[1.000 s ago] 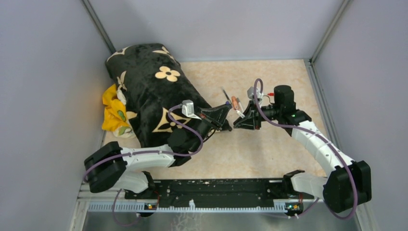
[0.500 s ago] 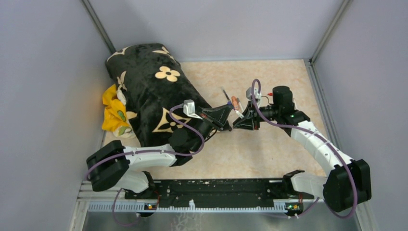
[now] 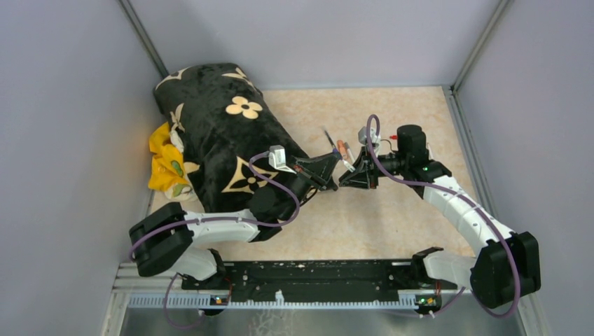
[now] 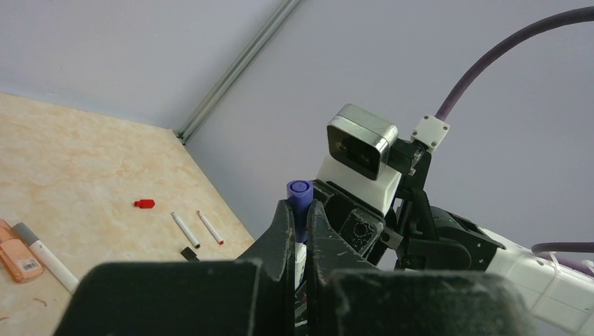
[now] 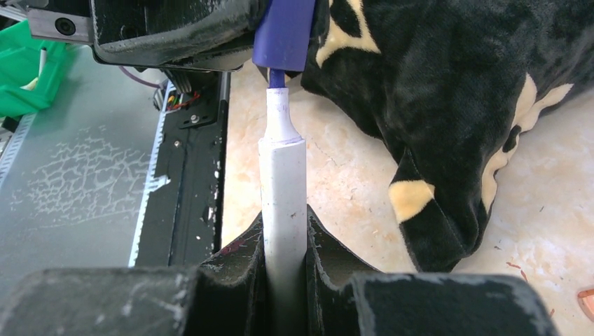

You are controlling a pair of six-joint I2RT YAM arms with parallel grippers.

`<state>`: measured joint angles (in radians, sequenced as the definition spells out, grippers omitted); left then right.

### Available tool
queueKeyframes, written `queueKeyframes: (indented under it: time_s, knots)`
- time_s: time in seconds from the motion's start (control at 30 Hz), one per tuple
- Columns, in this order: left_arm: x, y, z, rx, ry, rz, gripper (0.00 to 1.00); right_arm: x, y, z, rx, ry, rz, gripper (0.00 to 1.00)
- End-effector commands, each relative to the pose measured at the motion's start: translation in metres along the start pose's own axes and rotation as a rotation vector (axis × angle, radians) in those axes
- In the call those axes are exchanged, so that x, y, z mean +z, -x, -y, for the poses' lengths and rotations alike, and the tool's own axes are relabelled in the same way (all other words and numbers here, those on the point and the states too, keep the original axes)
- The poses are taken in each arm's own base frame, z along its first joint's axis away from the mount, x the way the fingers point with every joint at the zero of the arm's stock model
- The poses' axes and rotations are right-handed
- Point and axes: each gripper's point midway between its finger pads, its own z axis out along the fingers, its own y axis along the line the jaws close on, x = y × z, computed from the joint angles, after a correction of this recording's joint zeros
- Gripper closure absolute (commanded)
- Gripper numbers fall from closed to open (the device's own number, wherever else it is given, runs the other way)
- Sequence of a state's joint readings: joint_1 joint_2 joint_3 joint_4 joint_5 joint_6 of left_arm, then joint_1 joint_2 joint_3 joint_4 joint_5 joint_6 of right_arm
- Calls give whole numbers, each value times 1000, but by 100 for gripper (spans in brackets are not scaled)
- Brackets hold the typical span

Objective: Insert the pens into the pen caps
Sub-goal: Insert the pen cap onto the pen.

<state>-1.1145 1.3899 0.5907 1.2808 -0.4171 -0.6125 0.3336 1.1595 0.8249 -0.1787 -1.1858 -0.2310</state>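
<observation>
**Pens, six counted.**
- One white marker [image 5: 284,203], held above the middle of the worktop [image 3: 392,210] by the right gripper [image 5: 284,234]. Its fingers [image 5: 319,245] stand nearly together, pinching the barrel from both sides.
- One orange marker [image 4: 17,260] and one grey-ended white marker [image 4: 49,260], lying side by side just beyond the grippers, toward the far edge.
- One thin dark pen [image 3: 326,134], just left of those two.
- One dark-tipped white stick [image 4: 185,229] and one red-tipped white stick [image 4: 210,227], lying near each other further toward the right edge.

**Caps, three counted.**
- One purple cap [image 4: 300,194], clamped in the left gripper [image 4: 300,210]. Its fingers [image 4: 284,224] are pressed tight against the cap's sides. The held marker's blue nib sits just inside the cap's mouth, with the white neck below it still showing.
- One red cap [image 4: 144,204], loose on the worktop beyond the two sticks.
- One black cap [image 4: 188,253], loose, just beside the dark-tipped stick.

**Other items.**
- One black blanket [image 3: 224,133] with cream flowers, filling the far-left corner and running along the left edge.
- One yellow cloth [image 3: 167,164], tucked against the blanket at the left edge.
- One green bin [image 5: 21,77], off the worktop.
</observation>
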Motion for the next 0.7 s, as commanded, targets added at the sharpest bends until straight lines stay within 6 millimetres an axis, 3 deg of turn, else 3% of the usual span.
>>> queueKeyframes:
  time_s: [0.0,0.33,0.67]
  knots:
    - [5,7,9,-44,-34,35,100,3,7,-4,-31,30,16,100]
    - [4,-2,6,-67,-37,11,100,3,8,-3,-27,24,17,100]
    - [-7,-28,3,-139,-79,-64,100,4,11,-2,-5,22,30,100]
